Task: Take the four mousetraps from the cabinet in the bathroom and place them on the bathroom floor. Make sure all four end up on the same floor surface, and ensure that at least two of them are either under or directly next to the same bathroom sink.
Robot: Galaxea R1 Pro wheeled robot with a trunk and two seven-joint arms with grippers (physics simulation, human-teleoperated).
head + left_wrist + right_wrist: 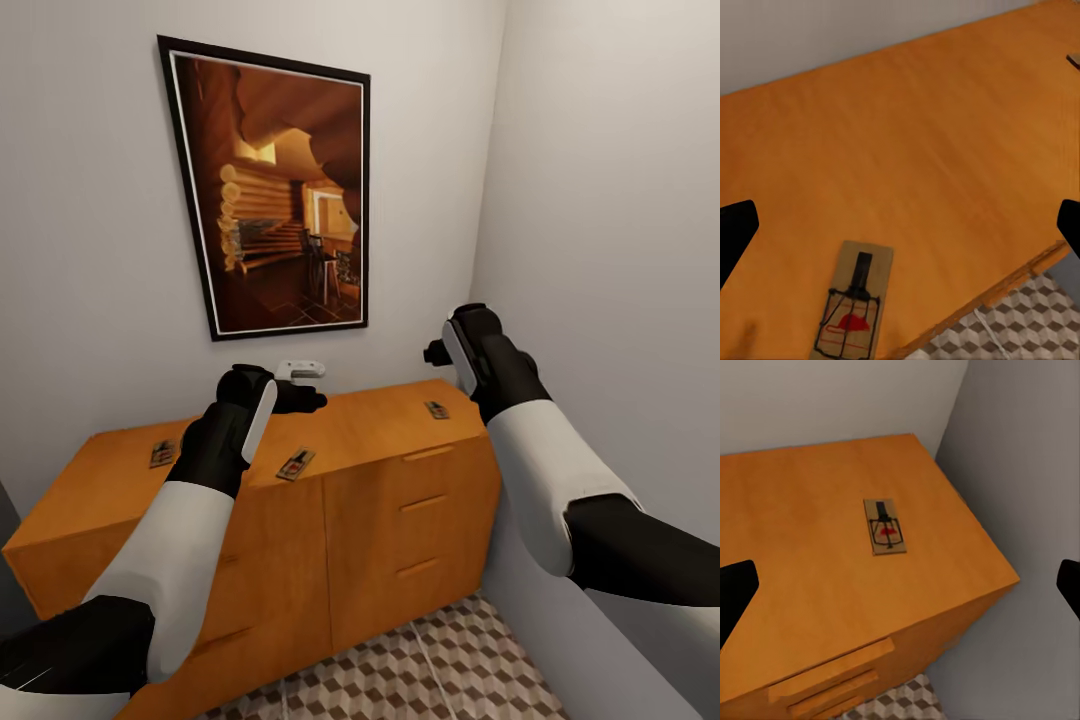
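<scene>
Head view: I face the orange-brown cabinet (300, 520) in a corner, framed picture (275, 190) on the wall above it. Three mousetraps lie flat on its top: left mousetrap (163, 453) near the left end, middle mousetrap (296, 464) at the front edge, right mousetrap (436, 409) near the right end. My left gripper (305, 398) hangs over the top, between left and middle traps, touching nothing. My right gripper (435, 352) hovers above the right end, just over the right trap. Small white object (300, 370) on the wall behind the left gripper. Cube-patterned bathroom floor (420, 670) below the drawer fronts.

Left wrist view: dark fingertips (735, 229) sit wide apart at the picture's edges, gripper released, holding nothing. Middle mousetrap (853, 313) lies on the surface below, near the front edge; floor tiles (1020, 315) past the edge.

Right wrist view: fingertips (733, 585) spread wide, gripper released, empty. Right mousetrap (885, 526) lies flat on the surface between them, well below, near the corner by the grey wall (1027, 457). Bar handles (832, 667) on the front.
</scene>
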